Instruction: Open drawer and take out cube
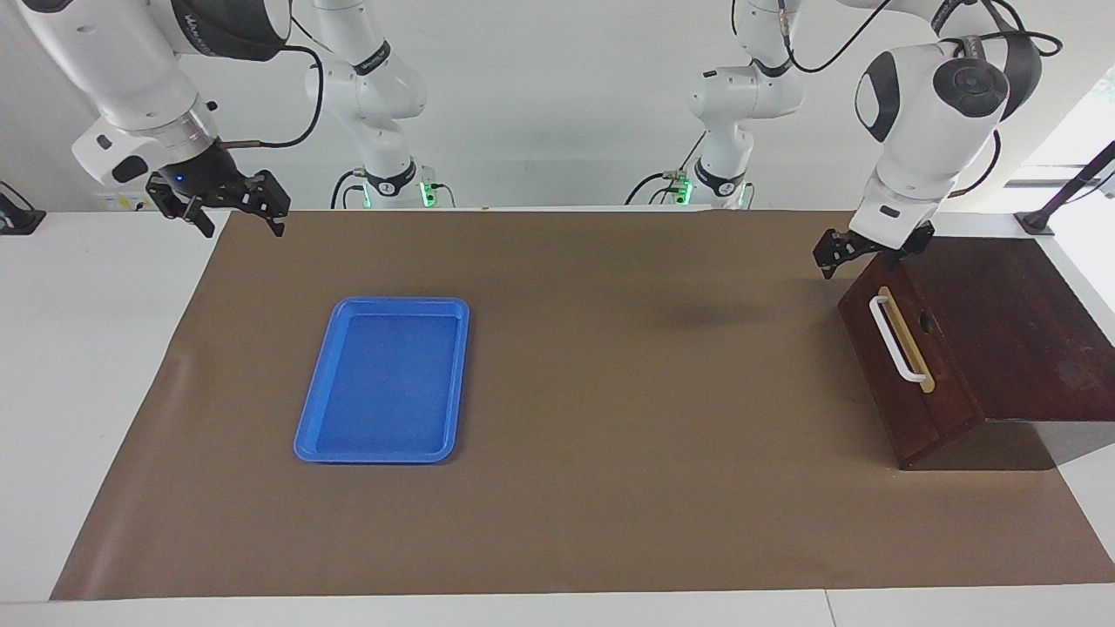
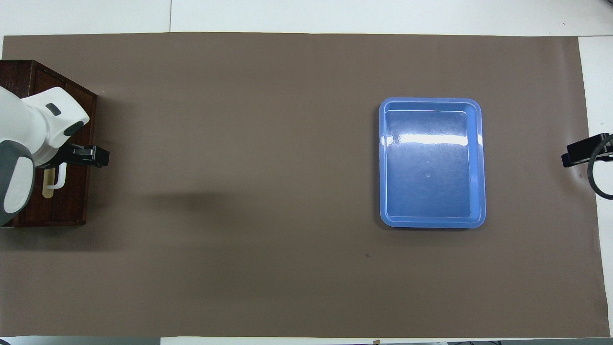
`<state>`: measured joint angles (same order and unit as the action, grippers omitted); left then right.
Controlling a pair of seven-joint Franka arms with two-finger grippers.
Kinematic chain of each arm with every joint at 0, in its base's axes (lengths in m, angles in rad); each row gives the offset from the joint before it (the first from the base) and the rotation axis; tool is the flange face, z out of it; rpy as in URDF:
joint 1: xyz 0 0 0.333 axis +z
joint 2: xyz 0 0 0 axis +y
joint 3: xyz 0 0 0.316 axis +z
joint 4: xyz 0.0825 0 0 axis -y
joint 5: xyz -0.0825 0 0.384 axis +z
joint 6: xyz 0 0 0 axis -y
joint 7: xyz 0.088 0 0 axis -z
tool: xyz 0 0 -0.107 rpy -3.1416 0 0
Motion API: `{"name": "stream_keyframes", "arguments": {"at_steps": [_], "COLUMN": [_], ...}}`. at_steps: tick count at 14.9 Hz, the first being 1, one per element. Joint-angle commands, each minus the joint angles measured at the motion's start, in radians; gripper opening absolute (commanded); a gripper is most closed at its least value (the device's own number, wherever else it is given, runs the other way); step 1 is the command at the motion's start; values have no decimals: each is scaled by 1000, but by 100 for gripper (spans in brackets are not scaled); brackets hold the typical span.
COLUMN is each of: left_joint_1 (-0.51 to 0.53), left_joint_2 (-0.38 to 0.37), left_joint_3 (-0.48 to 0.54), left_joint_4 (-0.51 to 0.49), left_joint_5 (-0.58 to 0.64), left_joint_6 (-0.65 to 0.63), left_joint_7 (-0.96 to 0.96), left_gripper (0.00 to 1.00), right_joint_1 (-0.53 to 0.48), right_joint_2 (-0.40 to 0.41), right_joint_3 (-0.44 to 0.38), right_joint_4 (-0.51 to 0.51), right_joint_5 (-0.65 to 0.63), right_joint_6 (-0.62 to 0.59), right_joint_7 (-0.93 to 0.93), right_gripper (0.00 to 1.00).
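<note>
The drawer (image 1: 906, 366) sat shut in its dark brown wooden box (image 1: 1019, 331) at my left arm's end of the table, its dark front carrying a white bar handle (image 1: 895, 340) on a tan strip. I saw no cube anywhere; whatever the drawer held was hidden from me. My left gripper (image 1: 858, 252) hung in the air over the top edge of the drawer front, above the middle of the handle, touching nothing, its jaws spread wide and holding nothing. My right gripper (image 1: 235, 205) waited raised over the edge of the brown mat (image 1: 610, 488) at my right arm's end, its jaws also wide apart and empty. A flat blue tray (image 1: 309, 427) lay on the mat toward that same end, well apart from the box, with nothing in it.
</note>
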<state>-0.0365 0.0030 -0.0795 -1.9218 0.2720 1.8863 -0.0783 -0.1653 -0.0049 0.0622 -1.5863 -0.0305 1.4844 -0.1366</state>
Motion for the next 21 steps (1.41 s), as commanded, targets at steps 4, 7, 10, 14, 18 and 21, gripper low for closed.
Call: {"name": "stream_keyframes", "arguments": {"at_steps": [4, 7, 10, 14, 18, 21], "left_joint_1": [-45, 4, 27, 43, 61, 61], "left_joint_2": [87, 109, 111, 109, 111, 127], "left_joint_3": [12, 13, 13, 13, 15, 14], "left_joint_4": [-8, -20, -51, -91, -128, -132], "left_joint_5": [143, 184, 188, 188, 190, 230], "left_joint_6": [137, 224, 273, 316, 381, 396], "left_joint_7": [-6, 0, -1, -6, -8, -9], "left_gripper": [100, 100, 100, 100, 100, 100], "right_joint_1": [-13, -13, -11, -11, -13, -22], "right_joint_2": [-66, -70, -75, -84, -87, -90], "right_joint_3": [10, 10, 10, 11, 10, 10], "right_joint_4": [-129, -136, -146, -161, -187, -205], "right_joint_5": [6, 6, 6, 9, 53, 99], "right_joint_6": [76, 66, 71, 71, 80, 82], "right_joint_7": [-6, -14, -11, -9, 32, 158], "right_gripper": [100, 100, 100, 100, 100, 100]}}
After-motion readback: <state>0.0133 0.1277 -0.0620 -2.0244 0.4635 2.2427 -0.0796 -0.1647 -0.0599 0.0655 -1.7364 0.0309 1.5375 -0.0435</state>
